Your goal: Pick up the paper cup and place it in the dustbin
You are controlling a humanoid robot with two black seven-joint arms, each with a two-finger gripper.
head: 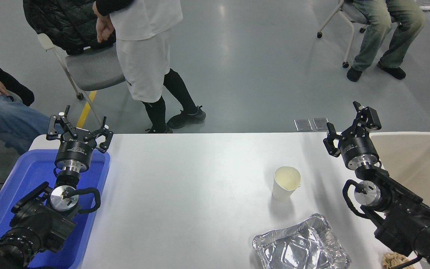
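Upright on the white table (200, 194): paper cup (286, 184), right of centre, just beyond a crumpled foil tray (301, 246). Well apart from the cup, near the dustbin (416, 164) at the right edge: right gripper (345, 125), fingers spread, holding nothing. Parked over the blue tray (21, 186) at lower left: left gripper (78, 125), fingers likewise spread. Beyond the far edge: 1 standing person (144, 52).
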